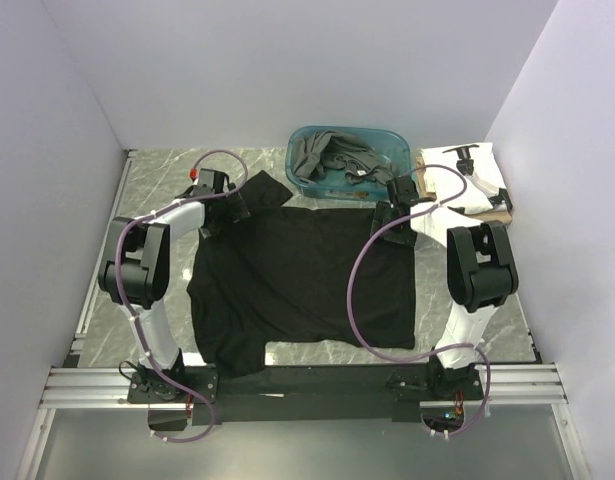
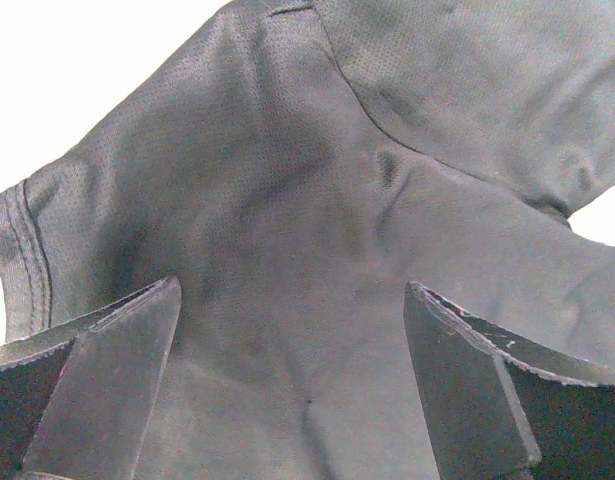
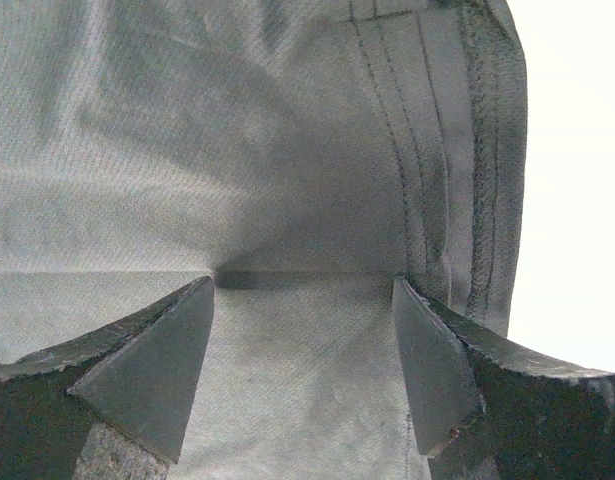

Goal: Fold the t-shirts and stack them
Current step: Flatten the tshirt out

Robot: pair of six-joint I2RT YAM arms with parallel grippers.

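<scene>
Lying flat on the bench [image 1: 157,175], the black t-shirt [image 1: 307,280] is spread just nearward of the teal tub [image 1: 399,150]. Its far edge almost touches the tub's near wall. The garment is laid sideways, with its long axis running left to right, parallel to the tub's long side. One sleeve is seen at the corner left of the tub and another at the near left. The sleeved end is thus turned leftward and the straight stitched hem rightward. The collar cannot be made out.

The left claw [image 2: 292,288] is held over the far-left sleeve, leftward of the tub. Its fingers are spread wide above the cloth and nothing is pinched. The right claw [image 3: 302,282] is set at the shirt's far-right corner, directly nearward of the tub's right end. Its fingers are also spread, and between them a crease and the rows of hem stitching are seen. No cloth is gripped.

Inside the tub, dark grey shirts [image 1: 332,155] are heaped loosely. Just right of the tub, a white shirt with black print [image 1: 477,165] is laid folded, and a tan shirt [image 1: 499,210] shows at its near edge.

The bench is surfaced in grey marble pattern with pale veins. It is enclosed on three sides by plain pale walls [image 1: 287,60].
</scene>
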